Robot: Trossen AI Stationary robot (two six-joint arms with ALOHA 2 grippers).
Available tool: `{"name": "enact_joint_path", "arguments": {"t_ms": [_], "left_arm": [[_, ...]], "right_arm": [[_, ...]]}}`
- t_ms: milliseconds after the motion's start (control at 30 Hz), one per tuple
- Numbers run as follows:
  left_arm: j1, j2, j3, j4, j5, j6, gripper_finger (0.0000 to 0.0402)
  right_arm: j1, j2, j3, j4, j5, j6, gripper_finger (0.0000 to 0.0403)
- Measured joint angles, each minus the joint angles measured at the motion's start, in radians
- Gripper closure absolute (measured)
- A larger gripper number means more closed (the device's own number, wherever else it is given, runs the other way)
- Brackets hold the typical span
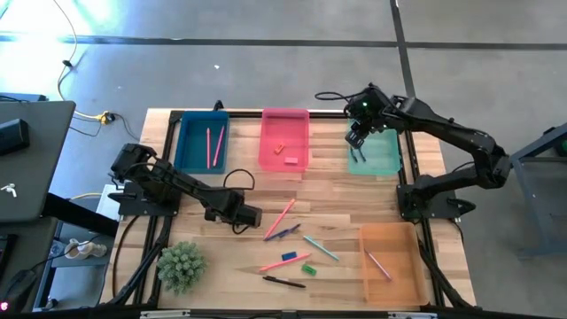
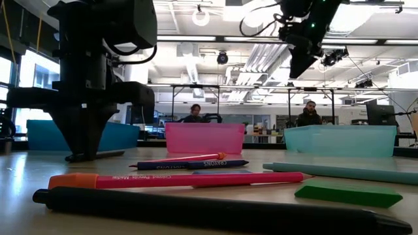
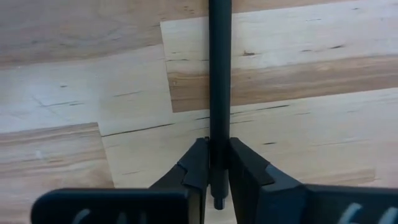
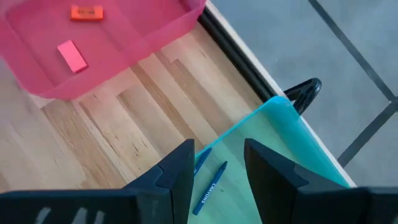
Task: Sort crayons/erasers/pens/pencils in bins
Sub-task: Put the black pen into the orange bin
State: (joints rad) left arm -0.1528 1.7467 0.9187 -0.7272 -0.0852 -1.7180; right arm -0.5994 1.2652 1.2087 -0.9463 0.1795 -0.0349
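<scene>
Left gripper [image 3: 211,177] low over bare wood near the table's left middle, fingers clamped on a thin black pen [image 3: 218,74]. Right gripper [image 4: 217,165] raised above the teal-green bin [image 1: 376,152] at the far right edge, fingers apart, nothing between them. In the right wrist view: blue crayons [image 4: 209,185] inside that bin, plus a pink eraser [image 4: 72,56] and an orange eraser [image 4: 86,12] in the pink bin [image 1: 284,140]. Loose on open wood mid-table: a green eraser [image 1: 308,268], a blue eraser [image 1: 288,257]. Dark blue bin [image 1: 201,142] at the far left, orange bin [image 1: 391,260] at the near right.
</scene>
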Motion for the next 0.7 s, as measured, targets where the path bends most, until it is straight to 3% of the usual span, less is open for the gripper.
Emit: {"name": "enact_joint_path", "arguments": {"t_ms": [200,400,500,700], "left_arm": [[0.0,-0.041,-0.009,0.029,-0.001,0.047,0.0374],[0.0,-0.095,-0.009,0.095,-0.006,0.12,0.0377],[0.002,-0.113,-0.008,0.153,-0.036,0.157,0.0377],[0.026,-0.127,-0.006,0.269,-0.081,0.233,0.0377]], "right_arm": [[0.0,-0.057,0.0,0.0,-0.122,-0.032,0.0269],[0.0,-0.065,0.0,0.002,-0.464,-0.076,0.0269],[0.006,-0.063,0.0,0.013,-0.583,-0.077,0.0269],[0.037,-0.063,0.0,0.017,-0.594,-0.076,0.0269]]}}
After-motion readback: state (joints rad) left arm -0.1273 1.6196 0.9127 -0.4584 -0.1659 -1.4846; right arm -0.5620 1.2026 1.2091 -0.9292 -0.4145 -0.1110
